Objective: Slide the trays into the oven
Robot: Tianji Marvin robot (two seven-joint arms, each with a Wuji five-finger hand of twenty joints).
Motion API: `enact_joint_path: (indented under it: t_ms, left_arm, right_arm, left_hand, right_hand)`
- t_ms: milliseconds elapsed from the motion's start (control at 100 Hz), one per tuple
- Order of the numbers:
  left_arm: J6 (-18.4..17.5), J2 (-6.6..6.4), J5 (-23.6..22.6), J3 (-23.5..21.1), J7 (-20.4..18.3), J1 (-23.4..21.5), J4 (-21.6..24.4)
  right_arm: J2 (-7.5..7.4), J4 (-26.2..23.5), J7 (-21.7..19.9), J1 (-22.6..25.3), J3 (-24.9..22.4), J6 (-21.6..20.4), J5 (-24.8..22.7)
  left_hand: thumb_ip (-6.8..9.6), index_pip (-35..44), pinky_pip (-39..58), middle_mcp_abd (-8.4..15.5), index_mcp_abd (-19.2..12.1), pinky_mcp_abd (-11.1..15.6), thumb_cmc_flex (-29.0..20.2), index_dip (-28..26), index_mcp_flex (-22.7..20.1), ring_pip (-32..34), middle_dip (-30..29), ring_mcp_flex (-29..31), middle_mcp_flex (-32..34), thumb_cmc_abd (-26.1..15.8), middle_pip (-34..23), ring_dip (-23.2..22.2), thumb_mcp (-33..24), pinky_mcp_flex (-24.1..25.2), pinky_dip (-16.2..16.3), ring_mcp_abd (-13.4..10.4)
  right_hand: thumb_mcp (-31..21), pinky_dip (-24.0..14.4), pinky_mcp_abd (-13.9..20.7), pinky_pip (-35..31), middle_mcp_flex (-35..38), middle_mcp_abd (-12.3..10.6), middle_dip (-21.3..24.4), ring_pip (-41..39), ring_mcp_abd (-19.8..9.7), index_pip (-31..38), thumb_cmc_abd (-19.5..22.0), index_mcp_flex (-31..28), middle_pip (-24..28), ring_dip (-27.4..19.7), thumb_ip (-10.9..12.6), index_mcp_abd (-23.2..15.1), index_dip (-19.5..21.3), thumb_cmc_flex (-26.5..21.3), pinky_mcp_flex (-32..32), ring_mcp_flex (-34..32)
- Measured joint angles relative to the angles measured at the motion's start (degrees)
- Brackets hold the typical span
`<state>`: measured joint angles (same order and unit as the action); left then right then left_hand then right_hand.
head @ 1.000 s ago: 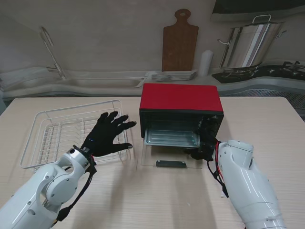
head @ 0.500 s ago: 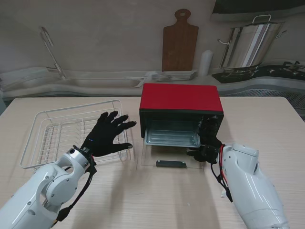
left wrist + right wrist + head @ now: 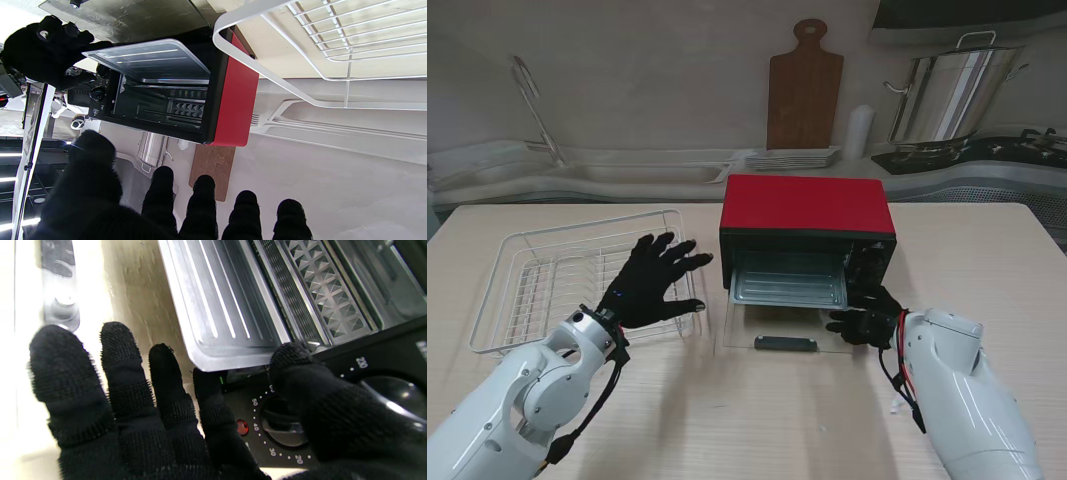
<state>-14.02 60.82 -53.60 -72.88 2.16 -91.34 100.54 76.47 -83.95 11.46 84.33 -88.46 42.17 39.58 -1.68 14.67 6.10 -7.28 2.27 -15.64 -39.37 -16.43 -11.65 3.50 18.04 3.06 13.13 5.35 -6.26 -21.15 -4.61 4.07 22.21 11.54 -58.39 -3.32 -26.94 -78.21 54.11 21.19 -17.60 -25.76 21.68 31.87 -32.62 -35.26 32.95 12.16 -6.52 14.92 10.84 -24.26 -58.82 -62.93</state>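
Observation:
A red toaster oven (image 3: 807, 210) stands mid-table with its glass door (image 3: 785, 330) folded flat toward me. A metal tray (image 3: 789, 288) sticks partly out of the oven mouth; the same tray (image 3: 220, 306) fills the right wrist view and shows as the tray (image 3: 150, 60) in the left wrist view. My right hand (image 3: 867, 318) sits at the tray's right front corner by the control panel, fingers spread, holding nothing. My left hand (image 3: 652, 282) hovers open over the right end of the wire rack (image 3: 557, 275), left of the oven.
Behind the table runs a counter with a wooden cutting board (image 3: 805, 90), a stack of plates (image 3: 793, 158), a steel pot (image 3: 947, 95) and a sink faucet (image 3: 532, 105). The oven's dials (image 3: 283, 420) lie just past my right fingers.
My right hand has drawn back toward me and slightly right, away from the oven's control panel. The tray, the oven and my left hand stay put.

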Motion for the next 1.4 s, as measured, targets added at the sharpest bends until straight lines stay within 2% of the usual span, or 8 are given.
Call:
enact_joint_path:
  t_ms: [70, 140, 360, 690, 940, 1110, 1400]
  left_arm:
    - [0.0, 0.01, 0.0, -0.01, 0.01, -0.01, 0.01]
    - [-0.01, 0.02, 0.01, -0.02, 0.06, -0.02, 0.01]
    - [-0.04, 0.03, 0.07, -0.04, 0.16, -0.03, 0.01]
    - [-0.02, 0.05, 0.15, -0.02, 0.15, 0.01, -0.01]
    - [-0.02, 0.07, 0.09, -0.09, 0.3, -0.09, 0.06]
    - [0.0, 0.08, 0.07, -0.18, 0.32, -0.19, 0.19]
    - [0.12, 0.08, 0.3, -0.08, 0.14, -0.14, 0.22]
  right_arm:
    - [-0.25, 0.01, -0.56, 0.44, -0.35, 0.18, -0.01]
    - [-0.45, 0.0, -1.29, 0.86, -0.61, 0.29, -0.01]
    - [-1.08, -0.76, -3.51, 2.1, -1.22, 0.45, -0.47]
    - [-2.22, -3.21, -5.91, 5.09, -2.03, 0.07, -0.72]
    - [-2.78, -5.29, -7.2, 7.28, -2.94, -0.19, -0.77]
    - [-3.24, -7.25, -8.29, 9.09, -3.64, -0.67, -0.64]
    - [-4.33, -11.63, -10.54, 12.8, -4.75, -2.28, -0.73]
  left_hand:
    - [0.0, 0.0, 0.0, 0.0, 0.0, 0.0, 0.0, 0.0, 0.0, 0.0, 0.0, 0.0, 0.0, 0.0, 0.0, 0.0, 0.0, 0.0, 0.0, 0.0]
    - [0.0, 0.0, 0.0, 0.0, 0.0, 0.0, 0.0, 0.0, 0.0, 0.0, 0.0, 0.0, 0.0, 0.0, 0.0, 0.0, 0.0, 0.0, 0.0, 0.0]
    - [0.0, 0.0, 0.0, 0.0, 0.03, 0.0, 0.0, 0.0, 0.0, 0.0, 0.0, 0.0, 0.0, 0.0, 0.0, 0.0, 0.0, 0.0, 0.0, 0.0]
    - [0.0, 0.0, 0.0, 0.0, 0.05, 0.0, 0.0, 0.0, 0.0, 0.0, 0.0, 0.0, 0.0, 0.0, 0.0, 0.0, 0.0, 0.0, 0.0, 0.0]
    - [0.0, 0.0, 0.0, 0.0, 0.05, 0.0, 0.0, 0.0, 0.0, 0.0, 0.0, 0.0, 0.0, 0.0, 0.0, 0.0, 0.0, 0.0, 0.0, 0.0]
    - [0.0, 0.0, 0.0, 0.0, 0.05, 0.0, 0.0, 0.0, 0.0, 0.0, 0.0, 0.0, 0.0, 0.0, 0.0, 0.0, 0.0, 0.0, 0.0, 0.0]
    - [0.0, 0.0, 0.0, 0.0, 0.06, 0.0, 0.0, 0.0, 0.0, 0.0, 0.0, 0.0, 0.0, 0.0, 0.0, 0.0, 0.0, 0.0, 0.0, 0.0]
  right_hand:
    - [0.0, 0.01, -2.47, -0.49, 1.79, -0.08, 0.0, 0.0, 0.39, 0.94, 0.0, -2.13, 0.82, 0.0, 0.0, -0.22, 0.03, 0.0, 2.25, 0.0]
    - [0.0, 0.01, -2.82, -0.52, 2.39, -0.83, 0.0, -0.64, 0.4, 0.97, 0.0, -3.49, 1.22, 0.0, 0.0, -0.26, 0.08, 0.0, 2.44, -0.88]
    - [0.0, 0.01, -2.85, -0.55, 2.93, -0.83, 0.0, -0.76, 0.4, 0.5, 0.0, -5.04, 0.99, 0.0, 0.0, 0.3, 0.16, 0.0, 2.45, -0.93]
    - [0.0, 0.01, -2.85, -1.38, 2.94, -0.82, 0.01, -1.28, 0.72, -1.32, 0.0, -6.56, 0.79, -0.01, 0.0, 1.04, 2.38, 0.0, 2.45, -0.93]
    - [0.0, 0.01, -2.86, -1.89, 3.63, 0.94, 0.34, -1.32, 1.11, -2.44, 0.0, -7.25, -0.68, -0.01, 0.0, 1.45, 3.25, 0.0, 2.45, -0.93]
    - [0.0, -0.23, -2.95, -1.94, 4.42, 1.01, 0.36, -2.01, 1.18, -2.81, 0.0, -10.26, -0.71, -0.01, 0.0, 1.54, 4.7, 0.0, 2.45, -1.55]
    - [0.0, -0.35, -2.99, -2.03, 4.96, 1.06, 0.37, -2.06, 1.24, -2.77, 0.0, -10.23, -0.73, -0.01, 0.0, 1.55, 6.68, 0.0, 2.45, -1.55]
